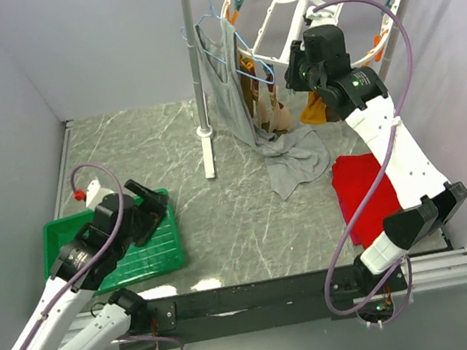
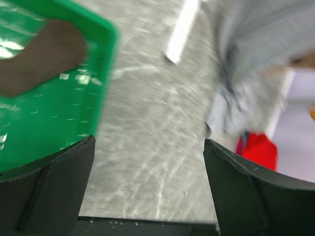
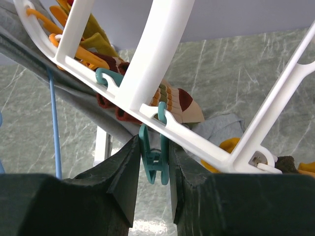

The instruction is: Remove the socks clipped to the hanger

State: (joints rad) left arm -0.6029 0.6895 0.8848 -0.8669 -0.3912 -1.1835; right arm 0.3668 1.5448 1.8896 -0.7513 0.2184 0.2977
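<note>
The white round hanger (image 1: pixel 326 2) hangs from the rack's rail, and its spokes (image 3: pixel 162 44) cross the right wrist view. Socks (image 1: pixel 269 105) dangle under its left rim: a striped tan one (image 3: pixel 179 104), mustard ones (image 3: pixel 93 35) and an orange one (image 3: pixel 227 145). My right gripper (image 1: pixel 296 74) is raised to the rim, shut (image 3: pixel 154 162) on a teal clip (image 3: pixel 155 160) that holds no sock. My left gripper (image 1: pixel 157 209) hovers open (image 2: pixel 150 182) over the right edge of a green tray (image 2: pixel 54 123). A brown sock (image 2: pixel 44 56) lies in that tray.
A grey tank top (image 1: pixel 224 88) hangs on a thin blue wire hanger (image 1: pixel 211 19) and trails onto the table (image 1: pixel 298 160). A red cloth (image 1: pixel 365 190) lies at the right. The white rack post (image 1: pixel 194 66) stands at the middle back.
</note>
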